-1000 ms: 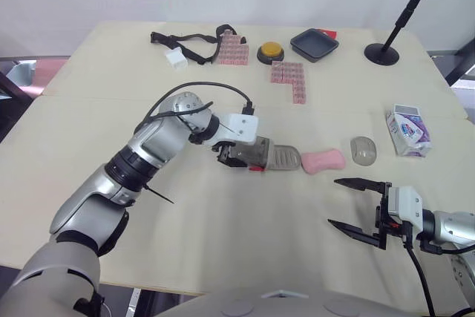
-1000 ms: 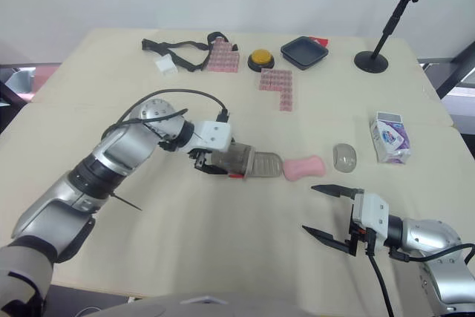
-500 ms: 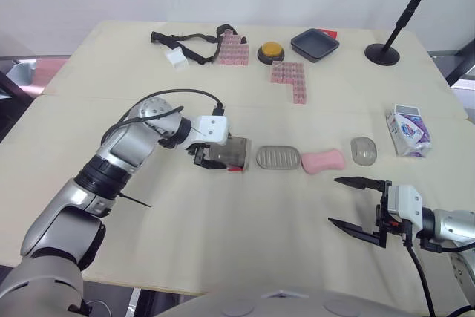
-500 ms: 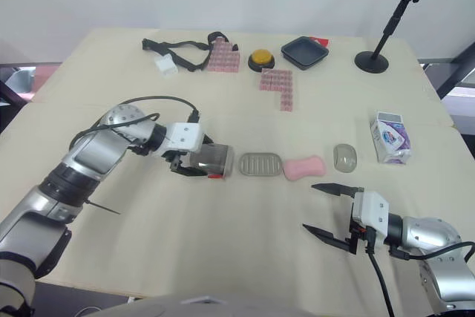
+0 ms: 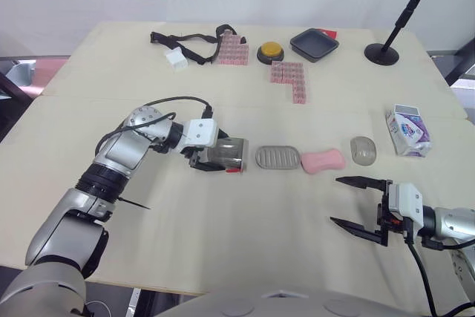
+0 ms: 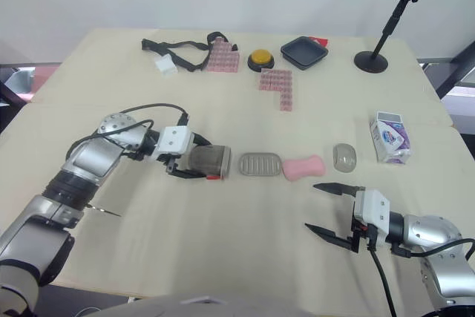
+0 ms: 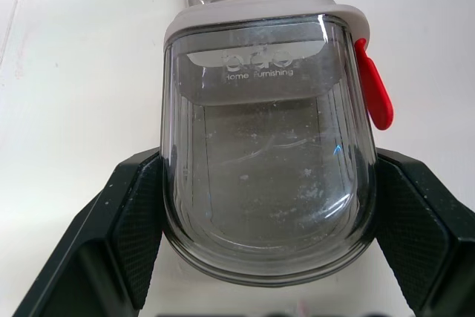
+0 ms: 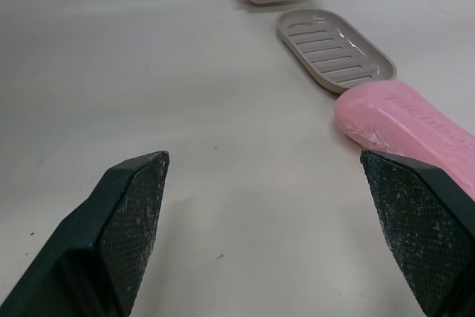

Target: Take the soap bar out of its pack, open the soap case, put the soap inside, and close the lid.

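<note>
i'm gripping the smoky clear plastic case [image 5: 228,154] in my left gripper [image 7: 267,213], just beside the ribbed grey oval tray [image 5: 278,157]. the rounded pink soap [image 5: 323,160] is lying just beside the tray's far end. my right gripper [image 5: 338,200] is hanging wide open, apart from the tray.

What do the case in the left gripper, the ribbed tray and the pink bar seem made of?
The case: likely hard clear plastic, smoky and glossy, with see-through walls. The ribbed tray: probably grey plastic, with shiny glints. The pink bar: looks like soap, matte and waxy.
</note>
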Robot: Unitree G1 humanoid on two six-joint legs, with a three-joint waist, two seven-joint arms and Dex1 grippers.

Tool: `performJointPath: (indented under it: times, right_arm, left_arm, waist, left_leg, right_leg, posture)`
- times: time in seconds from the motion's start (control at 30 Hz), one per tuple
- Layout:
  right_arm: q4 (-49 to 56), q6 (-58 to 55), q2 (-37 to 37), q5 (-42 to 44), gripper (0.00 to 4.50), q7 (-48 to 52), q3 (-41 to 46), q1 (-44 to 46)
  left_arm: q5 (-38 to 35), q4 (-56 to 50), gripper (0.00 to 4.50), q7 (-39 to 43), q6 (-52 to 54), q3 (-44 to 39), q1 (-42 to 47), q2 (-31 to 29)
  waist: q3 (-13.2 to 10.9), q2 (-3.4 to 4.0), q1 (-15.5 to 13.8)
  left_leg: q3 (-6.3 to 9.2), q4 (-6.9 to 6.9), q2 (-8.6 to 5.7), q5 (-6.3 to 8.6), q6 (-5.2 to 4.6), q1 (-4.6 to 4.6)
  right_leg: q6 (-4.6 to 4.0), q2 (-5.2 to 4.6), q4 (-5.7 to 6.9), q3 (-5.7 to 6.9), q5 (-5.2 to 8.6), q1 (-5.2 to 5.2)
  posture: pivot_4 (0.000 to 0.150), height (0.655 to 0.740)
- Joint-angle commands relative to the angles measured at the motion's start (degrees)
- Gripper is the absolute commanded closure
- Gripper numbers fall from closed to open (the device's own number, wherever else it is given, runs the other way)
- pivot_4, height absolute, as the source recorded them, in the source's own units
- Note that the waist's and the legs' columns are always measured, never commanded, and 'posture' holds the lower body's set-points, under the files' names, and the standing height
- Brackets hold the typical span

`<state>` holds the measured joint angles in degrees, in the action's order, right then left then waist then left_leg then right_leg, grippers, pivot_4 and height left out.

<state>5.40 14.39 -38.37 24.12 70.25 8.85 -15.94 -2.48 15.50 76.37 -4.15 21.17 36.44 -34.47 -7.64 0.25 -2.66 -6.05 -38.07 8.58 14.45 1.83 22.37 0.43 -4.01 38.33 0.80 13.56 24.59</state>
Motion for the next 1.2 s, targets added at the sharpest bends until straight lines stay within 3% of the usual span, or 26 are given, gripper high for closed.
performJointPath:
  times: [0.03, 0.27, 0.33, 0.57, 0.77, 0.9, 1.03, 1.2]
  right_arm:
    - [0.6, 1.0, -0.9, 0.6, 0.06, 0.4, 1.1, -0.4]
    - [1.3, 0.7, -1.1, 0.6, 0.06, 0.1, 1.2, -1.0]
    - [1.5, 0.6, -1.2, 0.7, 0.00, 0.0, 1.2, -1.1]
    - [1.9, 0.3, -1.6, 0.8, 0.00, -0.1, 1.3, -1.2]
    - [2.0, -0.2, -2.0, 0.8, 0.00, -0.1, 1.3, -0.9]
    - [2.9, -1.9, -3.2, 1.7, 0.00, -0.5, 2.4, -0.7]
    - [4.3, -3.0, -4.4, 2.0, 0.00, -0.8, 3.5, -0.4]
    - [6.1, -7.9, -7.7, 2.3, 0.00, -1.9, 5.2, 1.2]
  left_arm:
    - [-0.1, 1.2, 1.04, 0.3, -2.3, -1.4, 0.8, -0.3]
    - [-0.5, 2.6, 1.04, 1.1, -3.8, -1.3, 0.8, 0.0]
    - [-0.8, 3.1, 0.00, 1.2, -4.1, -1.4, 1.0, 0.1]
    - [-2.1, 3.8, 0.00, 2.6, -5.1, -2.6, 2.1, 0.2]
    - [-8.6, 1.5, 0.00, 5.8, -3.1, -7.0, 2.5, -0.5]
    - [-16.7, -3.7, 0.00, 6.4, 4.6, -12.5, 1.8, -1.5]
    - [-23.1, -12.7, 0.00, 4.8, 11.8, -16.1, -3.8, -2.6]
    - [-27.4, -25.3, 0.00, 0.5, 15.0, -20.6, -18.6, -3.9]
  waist:
    - [0.0, 0.00, 0.0]
    - [0.0, 0.00, 0.0]
    - [0.0, 0.00, 0.0]
    - [0.0, 0.00, 0.0]
    - [0.0, 0.00, 0.1]
    - [0.0, -0.01, 0.1]
    - [0.0, 0.02, 0.3]
    - [0.0, 0.03, 1.0]
  left_leg:
    - [0.00, 0.00, 0.00, 0.00, 0.00, 0.00]
    - [0.00, 0.00, 0.00, 0.00, 0.00, -0.01]
    - [0.00, 0.00, 0.00, 0.00, 0.00, -0.01]
    - [0.00, 0.00, 0.00, 0.00, 0.00, -0.01]
    - [0.00, 0.00, 0.00, 0.00, 0.00, -0.02]
    - [0.00, 0.00, 0.00, 0.00, 0.00, -0.01]
    - [-0.03, 0.03, 0.00, 0.01, -0.01, -0.03]
    - [-0.09, 0.04, 0.00, 0.01, -0.02, 0.07]
  right_leg:
    - [0.00, 0.00, 0.00, 0.00, 0.00, 0.00]
    - [0.00, 0.00, 0.00, 0.00, 0.00, 0.00]
    - [0.00, 0.00, 0.01, 0.00, 0.00, 0.00]
    - [0.00, 0.00, 0.01, 0.00, 0.00, 0.00]
    - [0.00, 0.00, 0.01, 0.00, 0.00, 0.00]
    - [-0.01, 0.00, 0.01, 0.00, 0.00, 0.00]
    - [-0.02, 0.00, 0.01, -0.01, 0.01, 0.00]
    - [-0.03, -0.01, -0.05, -0.05, 0.02, 0.00]
  posture:
    - [0.150, 0.7338]
    - [0.150, 0.7338]
    - [0.150, 0.7338]
    - [0.150, 0.7338]
    - [0.150, 0.7338]
    - [0.150, 0.7338]
    - [0.150, 0.7338]
    - [0.150, 0.7338]
